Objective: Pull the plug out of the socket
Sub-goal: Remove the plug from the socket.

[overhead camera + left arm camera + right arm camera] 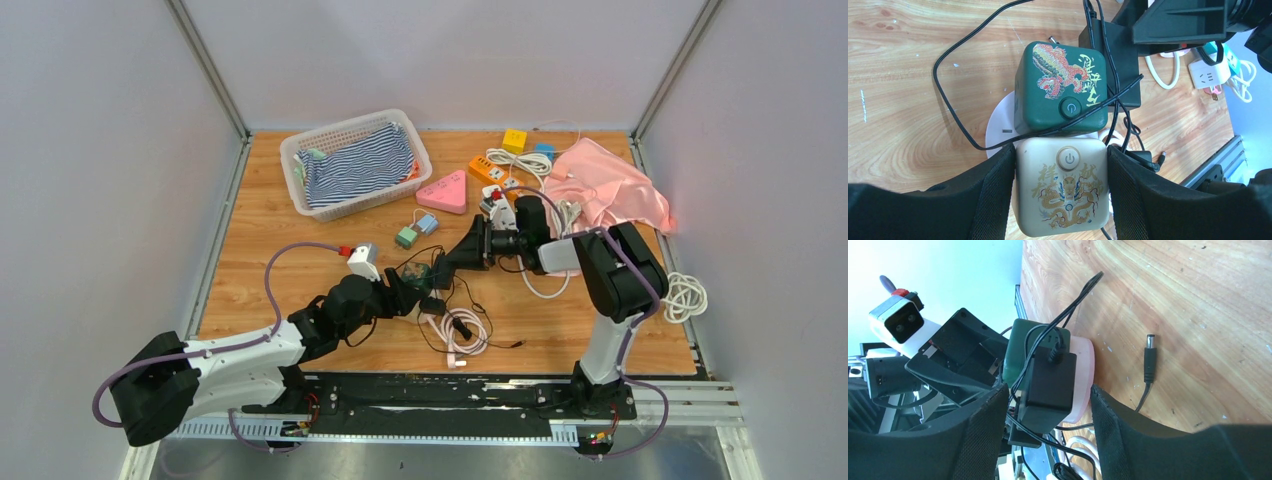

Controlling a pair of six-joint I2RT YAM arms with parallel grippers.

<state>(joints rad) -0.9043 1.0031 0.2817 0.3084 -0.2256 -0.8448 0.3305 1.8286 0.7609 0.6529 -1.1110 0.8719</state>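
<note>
Looking at the right wrist view, we are seeing the plug, a black adapter, sitting seated in the side of the green socket cube near the middle of the table. The right pincer is straddling it with its fingers apart. A strip of the pale round base is showing between the plug and one finger, so we are judging it not yet clamped.

The left pincer is gripping the cream socket cube, which is touching the green one. We cannot tell whether the two cubes are joined.

That is where we are expecting trouble. If only the cream cube is being held, the green cube may come along with the plug instead of letting go. The black cable is lying across the green cube's top and looping close to the fingers, so it may snag. A lopsided close may also make the plug slip.

Only the left wrist view is showing that grip and the cable's path. Only the right wrist view is showing the gap. The top view is showing both arms meeting, but no fine detail.
</note>
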